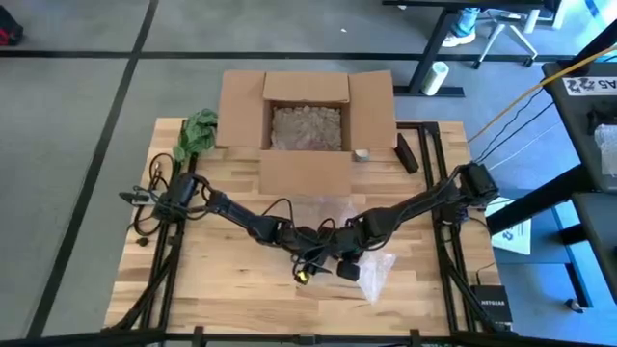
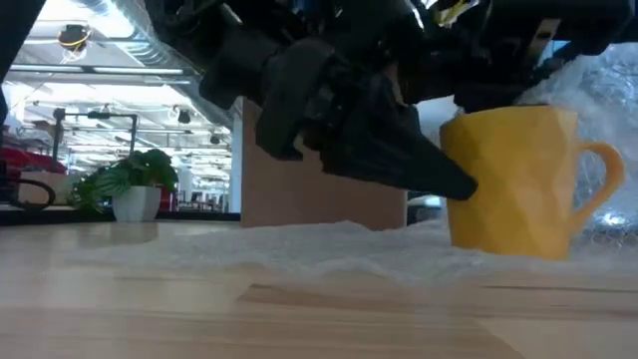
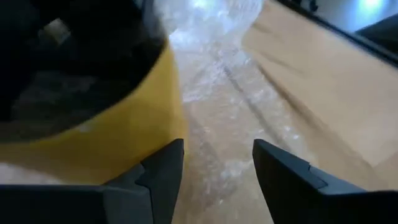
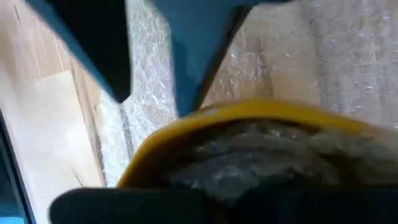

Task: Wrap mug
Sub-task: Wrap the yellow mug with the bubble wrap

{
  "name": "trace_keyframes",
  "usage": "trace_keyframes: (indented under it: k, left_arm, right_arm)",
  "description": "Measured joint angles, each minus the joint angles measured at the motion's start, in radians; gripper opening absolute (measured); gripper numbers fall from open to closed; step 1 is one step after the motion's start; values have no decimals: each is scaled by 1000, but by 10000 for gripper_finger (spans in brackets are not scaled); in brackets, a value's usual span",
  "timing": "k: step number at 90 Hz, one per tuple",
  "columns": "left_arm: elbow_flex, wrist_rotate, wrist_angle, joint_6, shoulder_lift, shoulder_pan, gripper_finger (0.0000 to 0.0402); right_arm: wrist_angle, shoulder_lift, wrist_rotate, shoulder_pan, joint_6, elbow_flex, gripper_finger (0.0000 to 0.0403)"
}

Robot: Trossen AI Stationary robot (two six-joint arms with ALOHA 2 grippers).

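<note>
A yellow mug (image 2: 513,179) stands upright on a sheet of bubble wrap (image 3: 230,93) in the middle of the table, its handle (image 2: 603,179) toward the table's right. My left gripper (image 3: 217,162) is open and low beside the mug's left wall, just above the wrap. My right gripper (image 1: 345,262) hangs close over the mug's mouth (image 4: 249,115). In the high view both grippers hide the mug. My left gripper comes slanting down from the table's left. The outer side of one finger (image 3: 165,171) stands right at the mug's lower wall (image 2: 469,199). I cannot tell whether it touches the wall. Nothing lies between the two fingers.
An open cardboard box (image 1: 307,125) with paper filling stands at the far edge. A green plant (image 1: 198,130) sits at its left and a dark object (image 1: 407,154) at its right. Bare wood (image 1: 212,280) lies at the near left.
</note>
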Motion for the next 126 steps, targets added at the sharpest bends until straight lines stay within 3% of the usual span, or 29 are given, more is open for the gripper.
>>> trace_keyframes:
  k: [75, 105, 126]
  left_arm:
    - [-2, -6, -11, 4, 0, -11, 177]
    - [-2, -4, -12, 3, 0, -11, 177]
    - [0, -7, -11, -2, 0, -9, 177]
  right_arm:
    - [-101, -23, 27, 0, -51, 73, 1]
    - [-102, -31, -1, 0, -62, 73, 33]
    - [-120, -78, 16, 0, -62, 86, 34]
